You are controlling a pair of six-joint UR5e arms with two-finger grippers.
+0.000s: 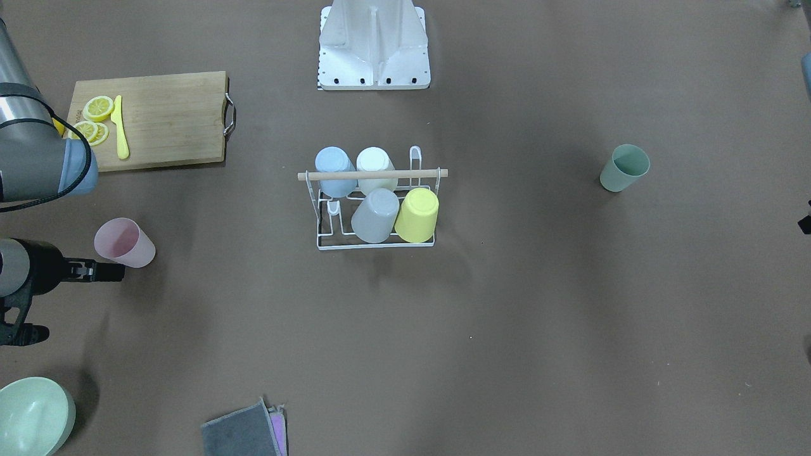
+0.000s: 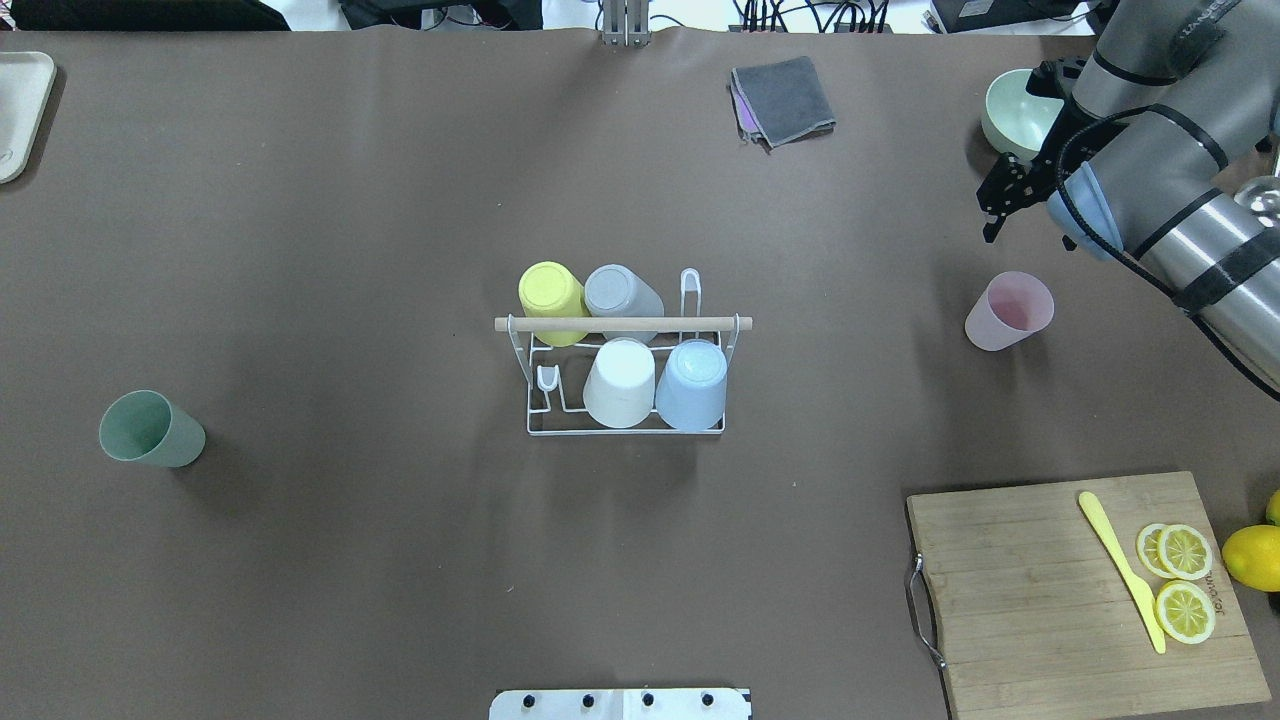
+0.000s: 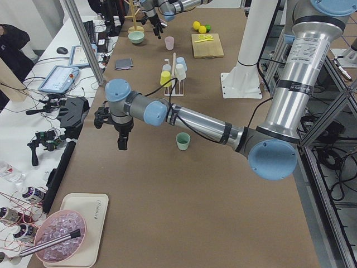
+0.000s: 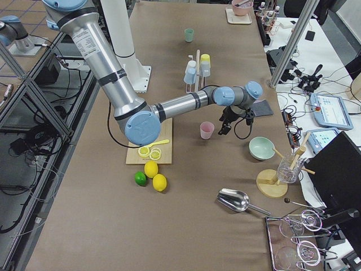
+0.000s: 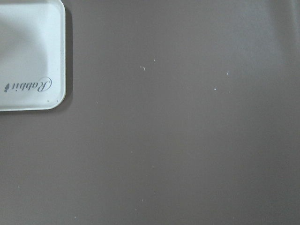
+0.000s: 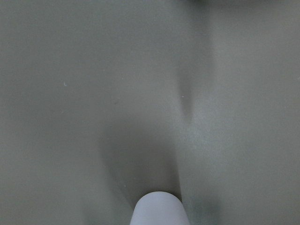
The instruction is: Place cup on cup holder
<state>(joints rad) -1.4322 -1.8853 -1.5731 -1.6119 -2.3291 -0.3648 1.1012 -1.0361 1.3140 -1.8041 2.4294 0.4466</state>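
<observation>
The white wire cup holder (image 2: pixel 540 425) with a wooden rod handle (image 2: pixel 620 324) stands mid-table, also in the front view (image 1: pixel 375 244). It holds upside-down yellow (image 2: pixel 550 290), grey (image 2: pixel 622 290), white (image 2: pixel 620 382) and blue (image 2: pixel 692 385) cups. A pink cup (image 2: pixel 1010 310) stands upright to its right, a green cup (image 2: pixel 150 430) far to its left. My right gripper (image 2: pixel 992 228) hangs just beyond the pink cup, apart from it, fingers open and empty. My left gripper (image 3: pixel 121 146) shows only in the left exterior view, away from the green cup; it is open.
A cutting board (image 2: pixel 1080 600) with lemon slices and a yellow knife lies near right, a lemon (image 2: pixel 1255 555) beside it. A green bowl (image 2: pixel 1010 110) and grey cloths (image 2: pixel 785 95) sit at the far side. A white tray (image 2: pixel 20 110) is far left.
</observation>
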